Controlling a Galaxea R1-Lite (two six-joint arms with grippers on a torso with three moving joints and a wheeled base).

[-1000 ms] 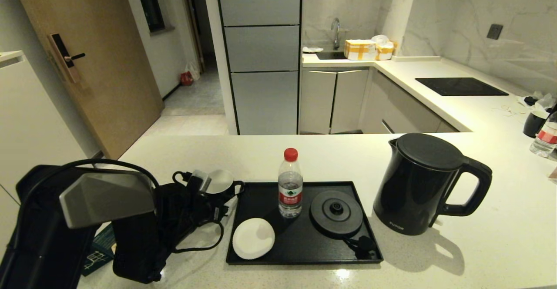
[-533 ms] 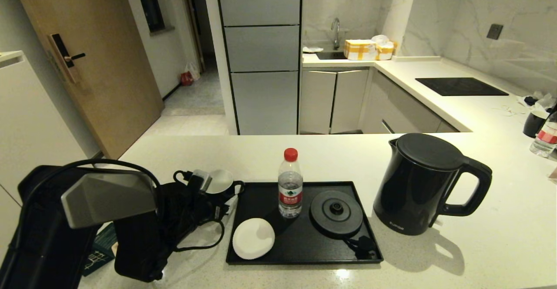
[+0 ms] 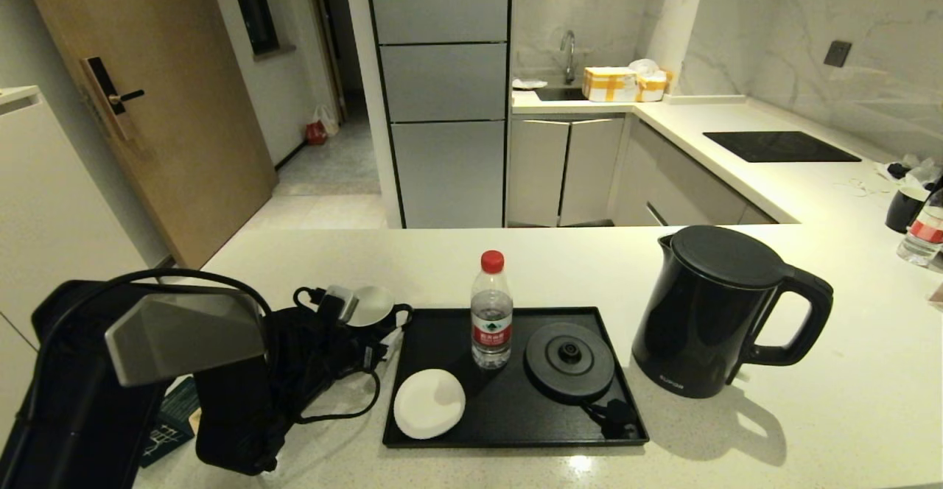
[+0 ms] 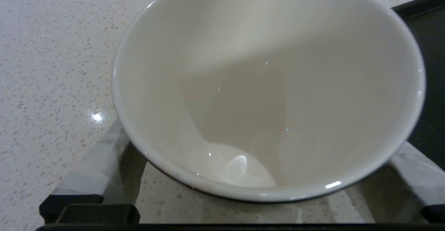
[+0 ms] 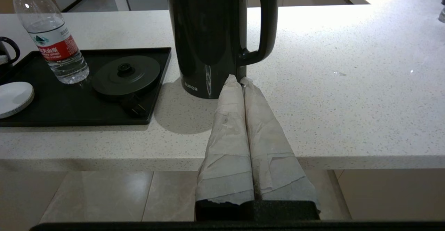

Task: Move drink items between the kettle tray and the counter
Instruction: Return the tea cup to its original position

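The black mug [image 3: 370, 305] with its white inside [image 4: 264, 85] stands at the tray's left edge, over the counter [image 3: 810, 430]. My left gripper [image 3: 361, 314] is open around the mug, one taped finger [image 4: 100, 161] on each side of it. The clear bottle [image 3: 491, 312] with the red cap stands upright on the glossy black kettle tray [image 3: 508, 412]. On the counter just right of the tray stands the black kettle [image 3: 711, 312]. My right gripper [image 5: 240, 79] is shut and empty, well above counter height off the counter's front edge, pointing at the kettle [image 5: 208, 32].
On the tray lie the round black kettle base [image 3: 569, 360] with its plug and a white disc [image 3: 429, 403]. A second mug [image 3: 905, 208] and bottle [image 3: 924, 235] stand at the far right. The black hob [image 3: 781, 146] is set in the back counter.
The left arm has shifted very slightly; the mug, bottle and kettle stand where they were.
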